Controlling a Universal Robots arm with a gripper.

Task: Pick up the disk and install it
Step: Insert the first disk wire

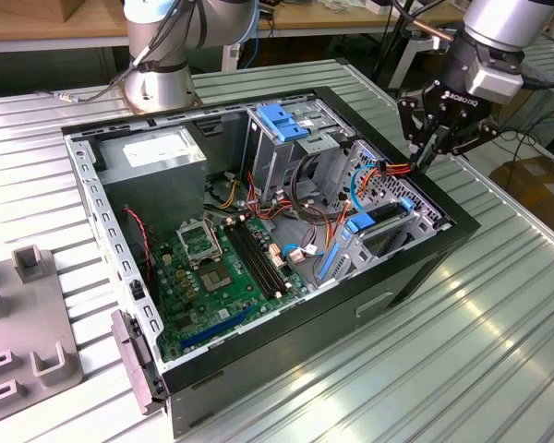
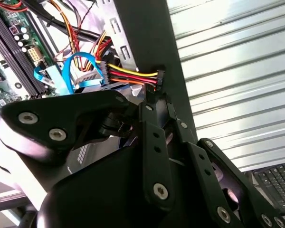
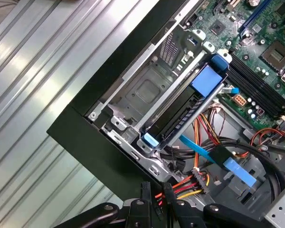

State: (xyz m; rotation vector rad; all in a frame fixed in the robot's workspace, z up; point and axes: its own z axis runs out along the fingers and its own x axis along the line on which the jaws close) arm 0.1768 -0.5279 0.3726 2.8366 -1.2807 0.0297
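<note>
The disk (image 3: pixel 178 118) stands on edge in the drive bay at the case's front corner, showing a dark edge between blue rails; it also appears in the exterior view (image 1: pixel 385 215). My gripper (image 1: pixel 425 161) hangs over the case rim just behind that bay, on the exterior view's right. Its fingers (image 2: pixel 154 95) are shut on a black power connector (image 2: pixel 159 77) with yellow, red, orange and black wires. In the first wrist view the gripper (image 3: pixel 156 190) sits beside those wires (image 3: pixel 180 187), with a blue flat cable (image 3: pixel 213 154) running close by.
The open black computer case (image 1: pixel 397 277) lies on a ribbed metal table (image 1: pixel 499 351). Inside are a motherboard (image 1: pixel 212 268), a grey power-supply box (image 1: pixel 152 152) and a metal cage with a blue latch (image 1: pixel 284 120). A grey fixture (image 1: pixel 28 314) stands on the left.
</note>
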